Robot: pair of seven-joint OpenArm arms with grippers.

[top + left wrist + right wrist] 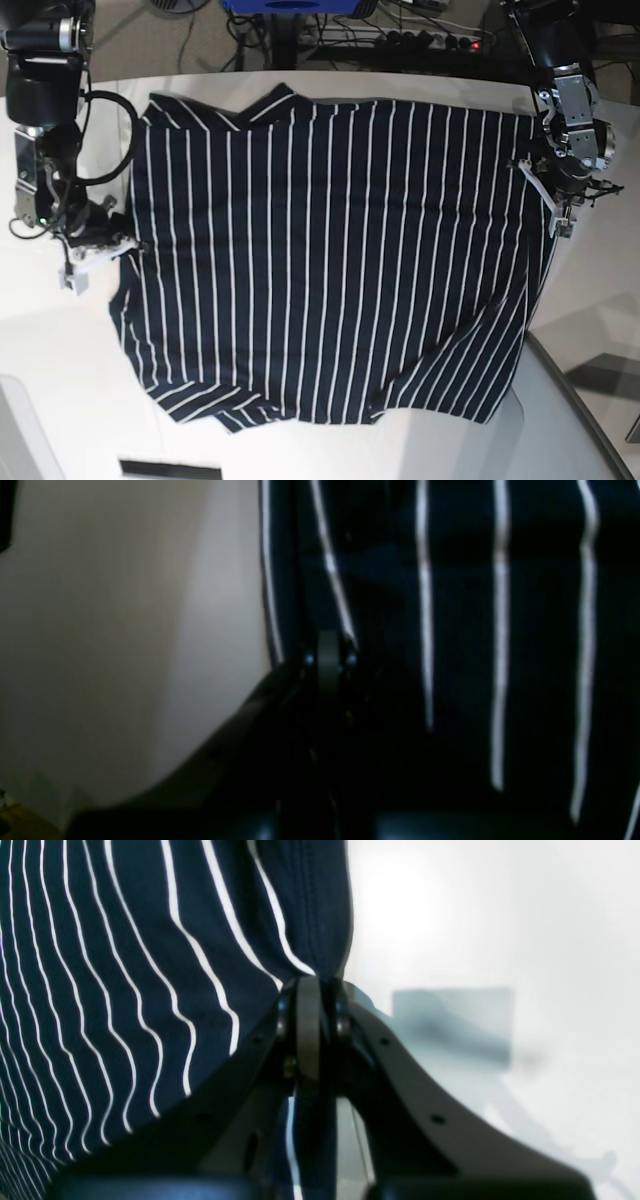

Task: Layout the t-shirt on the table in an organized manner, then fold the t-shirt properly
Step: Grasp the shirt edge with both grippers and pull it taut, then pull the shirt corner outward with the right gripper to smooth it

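Striped t-shirt lies spread flat across white tabletop, 2 arms at opposite edges. Right gripper pinches hem edge, jaws clamped on fabric. Left gripper likewise closed on shirt edge, view dark and blurred.

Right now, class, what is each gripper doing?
Left gripper: shut on the t-shirt edge.
Right gripper: shut on the t-shirt's opposite edge.

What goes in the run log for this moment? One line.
stage: layout | t-shirt: spread on table | left claw: shut on t-shirt | right claw: shut on t-shirt
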